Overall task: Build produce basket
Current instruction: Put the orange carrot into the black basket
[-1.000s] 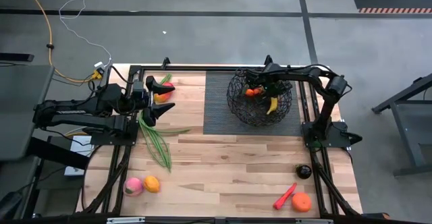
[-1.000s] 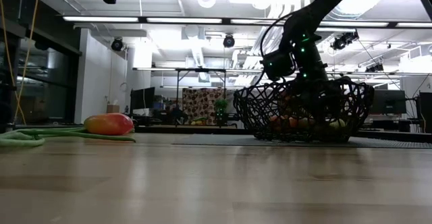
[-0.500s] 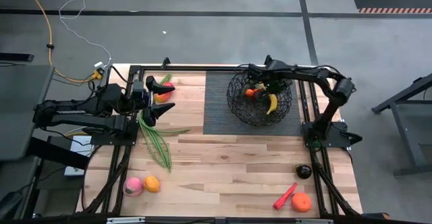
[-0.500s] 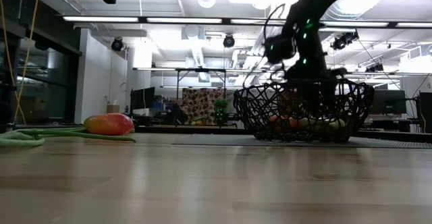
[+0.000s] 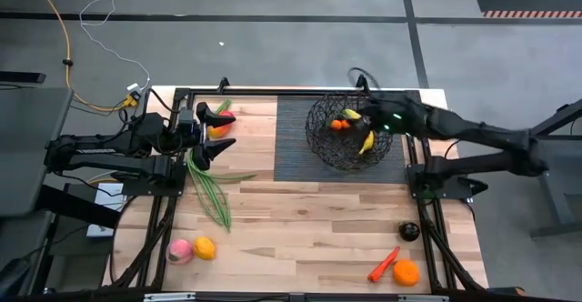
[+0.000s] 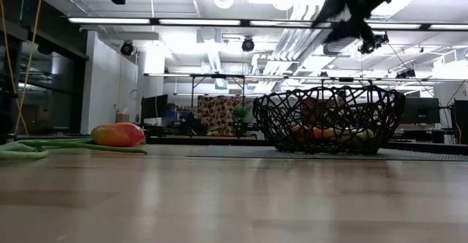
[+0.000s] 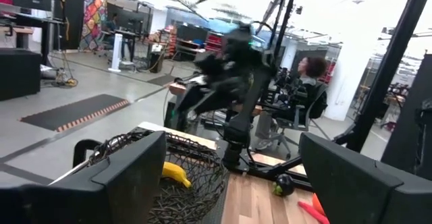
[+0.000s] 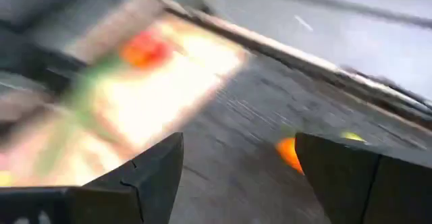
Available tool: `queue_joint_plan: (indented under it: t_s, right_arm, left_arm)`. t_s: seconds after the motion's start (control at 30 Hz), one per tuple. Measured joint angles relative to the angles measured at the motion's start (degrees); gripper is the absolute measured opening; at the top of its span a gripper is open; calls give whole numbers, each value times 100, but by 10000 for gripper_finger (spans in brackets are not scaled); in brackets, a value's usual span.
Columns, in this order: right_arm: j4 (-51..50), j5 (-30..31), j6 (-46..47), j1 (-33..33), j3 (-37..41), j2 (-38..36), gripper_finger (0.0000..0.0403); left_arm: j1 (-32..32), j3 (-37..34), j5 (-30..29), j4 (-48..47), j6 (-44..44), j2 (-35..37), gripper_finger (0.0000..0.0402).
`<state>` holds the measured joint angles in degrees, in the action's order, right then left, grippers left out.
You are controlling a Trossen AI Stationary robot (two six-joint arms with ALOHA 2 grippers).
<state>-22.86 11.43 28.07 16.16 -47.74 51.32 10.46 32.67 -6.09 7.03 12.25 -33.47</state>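
The right end effector (image 5: 362, 113) hangs over the middle of the basket (image 5: 349, 131), fingers apart and empty; two bananas and two oranges lie inside below it. The left end effector (image 5: 218, 129) is open and empty, beside the mango (image 5: 221, 123) and green stalks (image 5: 209, 186). No readable writing appears.

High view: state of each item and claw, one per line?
basket: upright on the mat, holding two bananas and two oranges
left claw: open, empty, over the mango
right claw: open, empty, above the basket's middle
green stalks: flat on the table
chili: on the table, outside the basket
plum: on the table, outside the basket
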Motion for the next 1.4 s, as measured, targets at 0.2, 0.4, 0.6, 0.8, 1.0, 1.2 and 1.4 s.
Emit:
queue_joint_plan:
  t_s: [0.2, 0.4, 0.6, 0.8, 1.0, 1.2, 1.4]
  right_arm:
    - [2988, -252, -911, -604, 1223, -981, 266]
    - [3716, -298, -2025, -987, 1477, -1050, 266]
    - [3592, -300, -2061, -1108, 1481, -1042, 266]
    - [3599, -300, -2061, -1108, 1481, -1042, 266]
    - [3599, -300, -2050, -1108, 1481, -1042, 266]
    - [2634, -397, -1343, -1108, 1200, -1037, 266]
    - [523, -1163, -461, -1217, 379, -701, 266]
  left_arm:
    - [0, 0, -60, -7, -176, 0, 326]
    - [0, 0, -64, -7, -195, 0, 326]
    - [0, 0, -67, -7, -195, 0, 326]
    - [0, 0, -77, -7, -195, 0, 326]
    - [0, 0, -77, -7, -195, 0, 326]
    - [0, 0, -77, -7, -195, 0, 326]
    - [0, 0, -75, -9, -193, 0, 326]
